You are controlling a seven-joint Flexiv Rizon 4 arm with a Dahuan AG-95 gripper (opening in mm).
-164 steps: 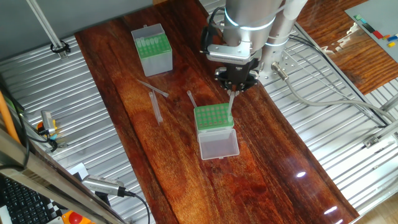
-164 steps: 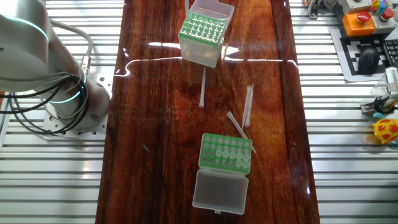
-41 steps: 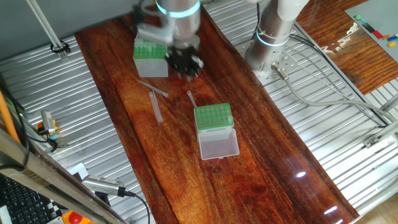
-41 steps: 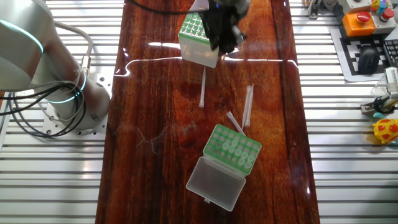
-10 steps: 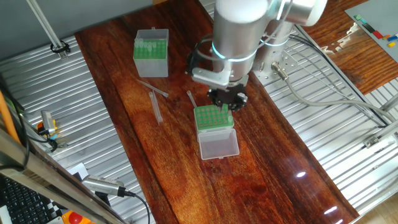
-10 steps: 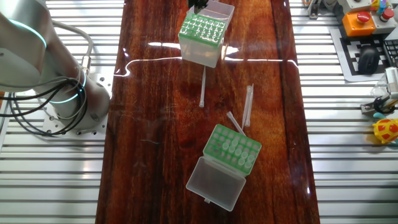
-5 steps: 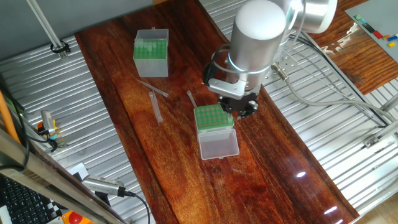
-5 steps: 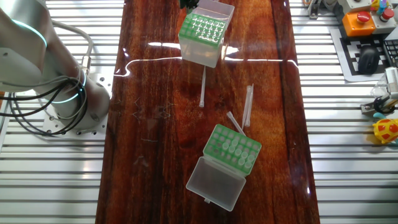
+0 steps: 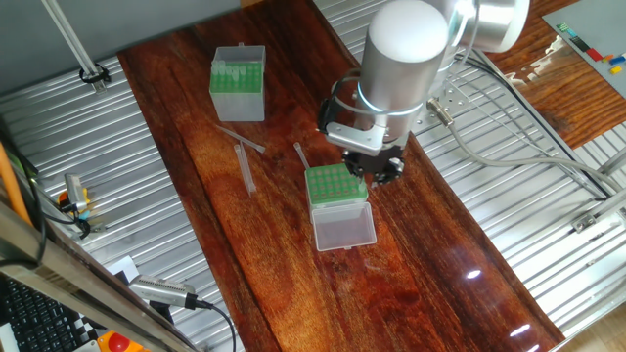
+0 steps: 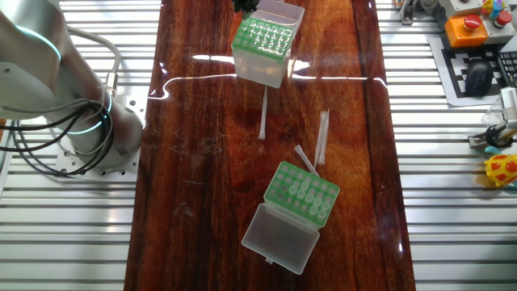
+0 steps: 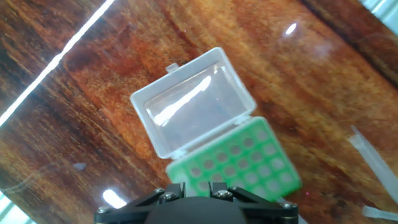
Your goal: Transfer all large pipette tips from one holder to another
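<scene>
Currently, from left to right across one fixed view: the taller translucent box [image 9: 238, 81] stands at far left, three loose pipette tips [image 9: 245, 166] lie on the wooden surface [image 9: 411, 264], then the low green rack [image 9: 335, 184], lid open. The hand [image 9: 377, 168] hovers at the rack's far right edge, almost directly above it. Whether its fingers are clenched cannot be told.

Dark wooden table [image 9: 421, 254] on ribbed metal bench [image 10: 73, 234]
</scene>
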